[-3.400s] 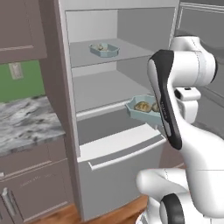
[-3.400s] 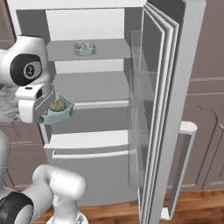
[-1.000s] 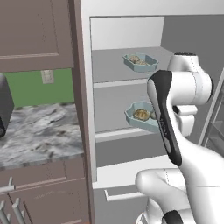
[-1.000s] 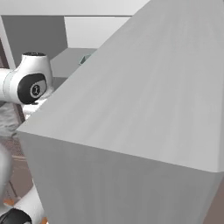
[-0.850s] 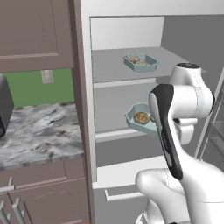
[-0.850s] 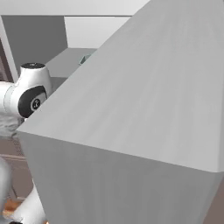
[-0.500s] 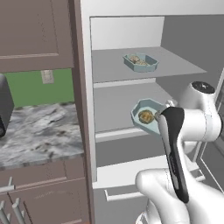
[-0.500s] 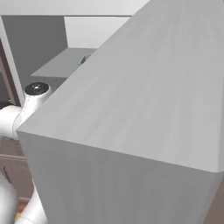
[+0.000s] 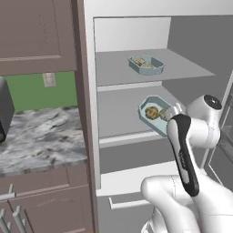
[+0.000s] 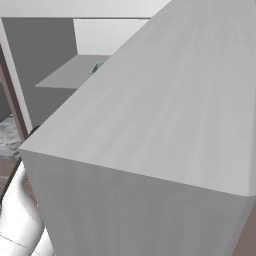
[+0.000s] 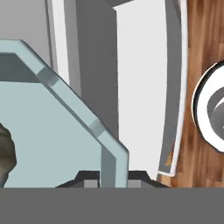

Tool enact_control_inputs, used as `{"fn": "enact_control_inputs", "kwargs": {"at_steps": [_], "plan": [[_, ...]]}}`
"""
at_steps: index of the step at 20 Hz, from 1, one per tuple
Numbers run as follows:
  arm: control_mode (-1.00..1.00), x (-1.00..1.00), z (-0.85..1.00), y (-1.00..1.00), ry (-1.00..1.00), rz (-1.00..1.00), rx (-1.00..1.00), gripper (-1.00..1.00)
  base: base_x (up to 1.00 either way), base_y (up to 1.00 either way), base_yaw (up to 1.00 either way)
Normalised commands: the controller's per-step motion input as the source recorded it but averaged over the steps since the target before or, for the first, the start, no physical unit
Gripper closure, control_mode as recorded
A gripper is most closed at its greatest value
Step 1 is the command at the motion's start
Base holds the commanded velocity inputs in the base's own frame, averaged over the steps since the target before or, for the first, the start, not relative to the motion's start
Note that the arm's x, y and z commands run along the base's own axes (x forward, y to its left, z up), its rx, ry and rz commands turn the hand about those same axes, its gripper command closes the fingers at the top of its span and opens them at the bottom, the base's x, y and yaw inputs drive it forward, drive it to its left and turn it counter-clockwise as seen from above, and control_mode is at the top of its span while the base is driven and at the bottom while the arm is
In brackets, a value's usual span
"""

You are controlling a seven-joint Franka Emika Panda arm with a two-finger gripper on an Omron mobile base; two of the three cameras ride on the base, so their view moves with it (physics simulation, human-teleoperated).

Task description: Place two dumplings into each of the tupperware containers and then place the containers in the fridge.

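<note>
The fridge (image 9: 119, 73) stands open in front of me. On its upper shelf sits one teal tupperware container (image 9: 146, 64) with dumplings (image 9: 144, 63) inside; a corner of it (image 10: 96, 67) peeks past the door in the right base view. My gripper (image 9: 172, 110) is shut on the rim of the second container (image 9: 154, 114), which hangs slightly tilted over the front of the middle shelf (image 9: 117, 116) with dumplings (image 9: 156, 112) in it. In the hand view the gripper (image 11: 114, 177) pinches the pale teal rim (image 11: 94, 127), and one dumpling (image 11: 5, 153) shows at the left edge.
The open fridge door (image 10: 165, 125) blocks most of the right base view, and its edge (image 9: 226, 132) stands just right of my arm. A marble counter (image 9: 41, 136) with a black microwave (image 9: 4, 111) lies left of the fridge, under brown cabinets (image 9: 36, 36). Wood floor (image 11: 205, 52) lies below.
Since the oldest frames the base has driven and the whole view has shifted. In the last second the arm's upper joints swung right and down, and the held container edged right over the middle shelf.
</note>
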Motion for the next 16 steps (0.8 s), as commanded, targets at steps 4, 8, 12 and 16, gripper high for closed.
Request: {"fn": "enact_control_inputs", "kwargs": {"at_steps": [4,8,12,16], "plan": [[-1.0,1.0,-0.18,-0.05,0.0,0.04,0.1,1.0,0.0,0.0,0.0],[-1.0,1.0,-0.15,0.0,0.0,0.02,0.07,1.0,0.0,0.0,0.0],[-1.0,1.0,-0.28,0.0,0.0,0.01,0.02,1.0,0.0,0.0,0.0],[-1.0,0.7,-0.23,0.01,0.0,0.0,0.0,1.0,0.0,0.0,0.0]]}}
